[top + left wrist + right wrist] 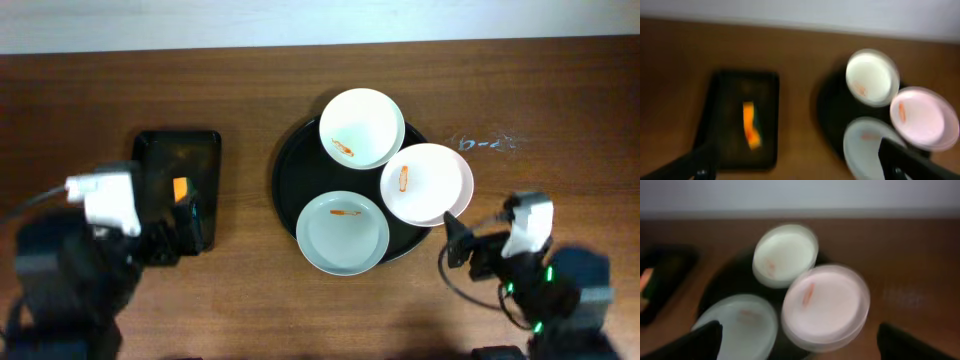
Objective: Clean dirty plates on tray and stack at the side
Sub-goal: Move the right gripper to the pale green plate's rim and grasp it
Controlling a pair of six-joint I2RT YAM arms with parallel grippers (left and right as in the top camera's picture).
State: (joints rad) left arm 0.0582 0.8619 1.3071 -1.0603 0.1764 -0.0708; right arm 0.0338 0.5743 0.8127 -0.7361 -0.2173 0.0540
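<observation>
At the left of the brown desk [250, 90], the left end effector [796, 146] hangs with its two dark fingers [700, 162] spread wide and nothing between them. From overhead it sits over the near left part of the rectangular tray [160, 150]. This small black tray lies flat on the desk and carries an orange block [180, 188] (the left wrist view, though blurred, shows a darker greenish edge along one side of it).

Across a strip of desk to the right is the round black tray [290, 190], with all three plates lying on it side by side, each marked with orange.

- **Near side:** the pale blue plate [343, 245] reaches over the near rim and has a short smear just far of its centre.
- **Far side:** the white plate [368, 115] overlaps the far rim, and its smear is toward the near left of the bowl.
- **Right side:** the pink plate [438, 190] hangs past the right rim over the desk and has a short streak left of its centre.

The plates sit rim to rim, and I cannot tell whether they touch or slightly overlap.

Farther right, a faint pale scribble [485, 143] marks the desk beyond the pink plate. At the near right, the right end effector [799, 326] is also opened wide and empty. It points toward the tray, with one fingertip close beside the pink plate's near right edge. The views do not show whether it touches the plate.
</observation>
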